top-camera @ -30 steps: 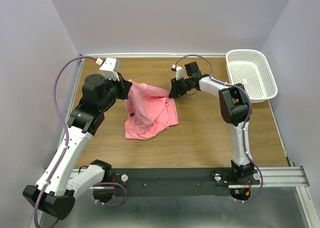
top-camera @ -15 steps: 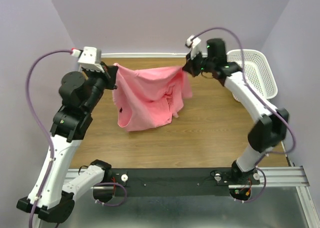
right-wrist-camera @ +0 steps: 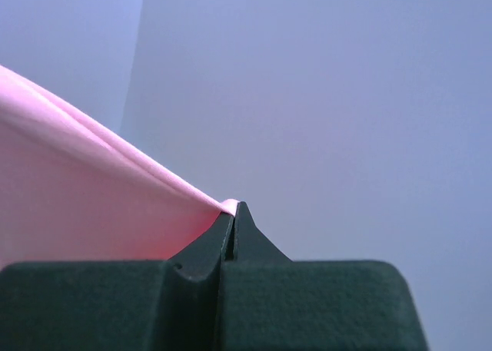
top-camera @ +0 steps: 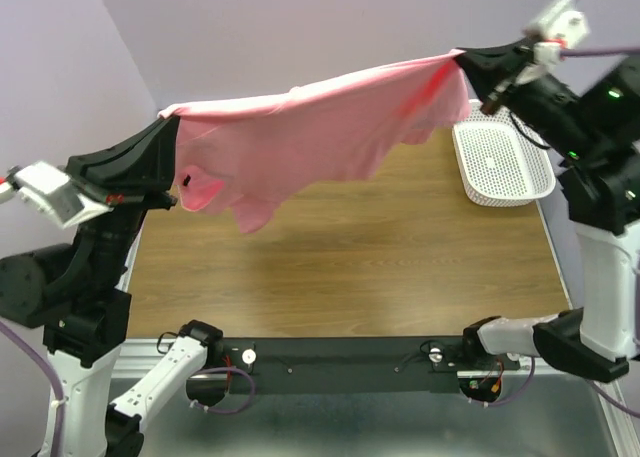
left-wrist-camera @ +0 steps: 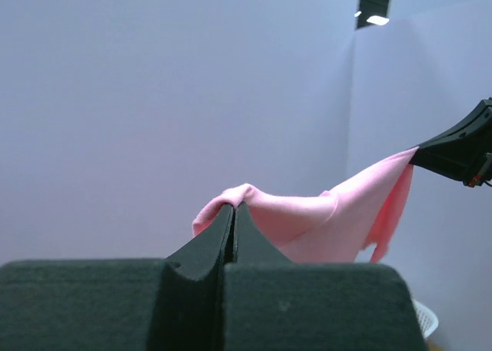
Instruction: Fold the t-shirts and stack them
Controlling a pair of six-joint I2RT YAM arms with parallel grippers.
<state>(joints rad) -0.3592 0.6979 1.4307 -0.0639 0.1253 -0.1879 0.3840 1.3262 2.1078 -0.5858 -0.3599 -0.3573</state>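
One salmon-pink t-shirt (top-camera: 320, 127) hangs stretched in the air high above the table, held at two corners. My left gripper (top-camera: 172, 122) is shut on its left corner; the left wrist view shows the cloth (left-wrist-camera: 307, 224) pinched at the closed tips (left-wrist-camera: 233, 206). My right gripper (top-camera: 462, 57) is shut on the right corner; the right wrist view shows the cloth (right-wrist-camera: 92, 205) pinched at the closed tips (right-wrist-camera: 234, 205). A small dark neck label (top-camera: 188, 181) shows near the left end. The lower part of the shirt sags in loose folds.
A white mesh basket (top-camera: 500, 157) stands at the back right of the wooden table (top-camera: 340, 267). Purple walls enclose the back and both sides. The black rail (top-camera: 340, 355) with the arm bases runs along the near edge.
Both arms have risen and spread far apart, lifting the t-shirt off the table and pulling it out wide. Both grippers are now shut on the cloth.
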